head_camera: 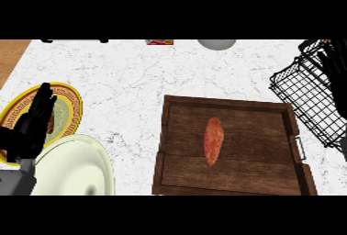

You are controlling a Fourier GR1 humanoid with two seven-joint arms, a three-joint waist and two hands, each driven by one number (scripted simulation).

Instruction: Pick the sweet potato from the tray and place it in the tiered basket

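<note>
Head view shows the sweet potato (213, 140) lying in the middle of the wooden tray (257, 133). The black wire basket (308, 98) stands just right of the tray. The left hand (32, 121) rests at the left edge, fingers straight up, holding nothing.

Dark plank-wood tray (230, 176), black wire basket (308, 98), veined white marble counter (136, 69).

Between two and three o'clock the tiered basket (298, 92) runs out past the right edge, so only its left wire side shows. At nine o'clock the left hand (34, 124) covers part of the patterned plate (68, 108), whose lower rim lies under the cream plate (75, 165), which is itself cut off at seven o'clock. At twelve o'clock a grey round thing (217, 43) and a small red packet (160, 42) are clipped by the top edge, too little showing to identify.
</note>
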